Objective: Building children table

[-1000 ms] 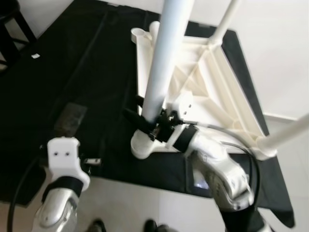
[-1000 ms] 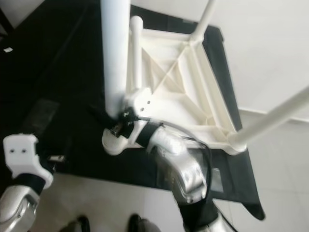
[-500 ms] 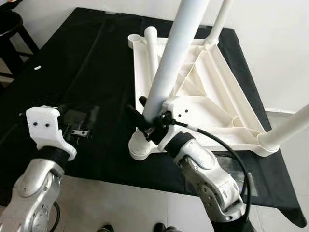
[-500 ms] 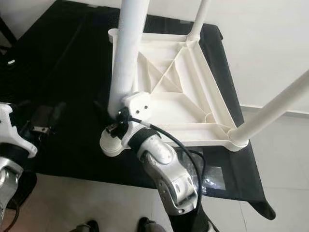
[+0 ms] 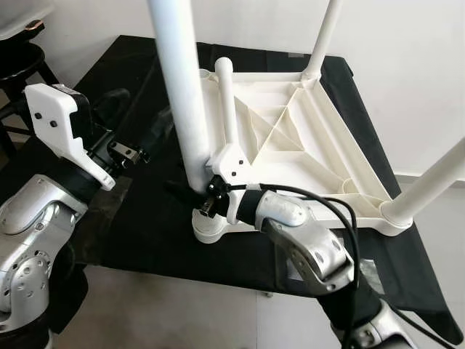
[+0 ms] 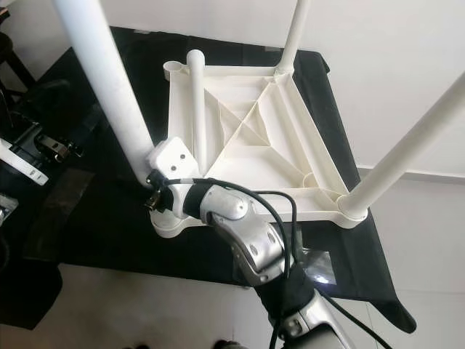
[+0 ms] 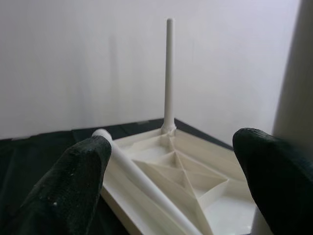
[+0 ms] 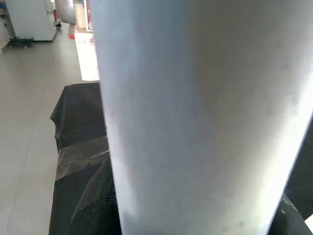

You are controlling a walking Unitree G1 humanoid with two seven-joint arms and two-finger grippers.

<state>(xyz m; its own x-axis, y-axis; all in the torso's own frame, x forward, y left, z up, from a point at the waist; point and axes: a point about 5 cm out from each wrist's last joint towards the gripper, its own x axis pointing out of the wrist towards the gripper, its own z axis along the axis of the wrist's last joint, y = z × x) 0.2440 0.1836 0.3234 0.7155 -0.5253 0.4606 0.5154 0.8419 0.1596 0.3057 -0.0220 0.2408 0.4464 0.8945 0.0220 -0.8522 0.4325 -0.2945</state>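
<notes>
- Over the last second the white leg (image 5: 179, 94) in the right hand (image 5: 197, 198) has swung from leaning toward 1 o'clock to leaning toward 11 o'clock, its foot staying at the near-left corner socket (image 5: 211, 227) of the upturned children's table top (image 5: 290, 156). The camera also shifted, so part of that swing may be apparent only.
- The left hand (image 5: 129, 153) has risen from low at 7 o'clock to 9 o'clock, beside the leg but apart from it, fingers spread wide and empty.
- Judged from this, the leg is being worked into its socket and is not yet upright; two other legs already stand at the far and right corners.
- The left wrist view shows the wide gap between its fingers (image 7: 78, 186), the loose leg (image 7: 142, 181) lying on the frame, and the far leg (image 7: 169, 73) standing straight.
- The right wrist view shows the leg (image 8: 195, 117) pressed close, confirming a clamped grip.
- All rests on a black cloth (image 5: 138, 80).
</notes>
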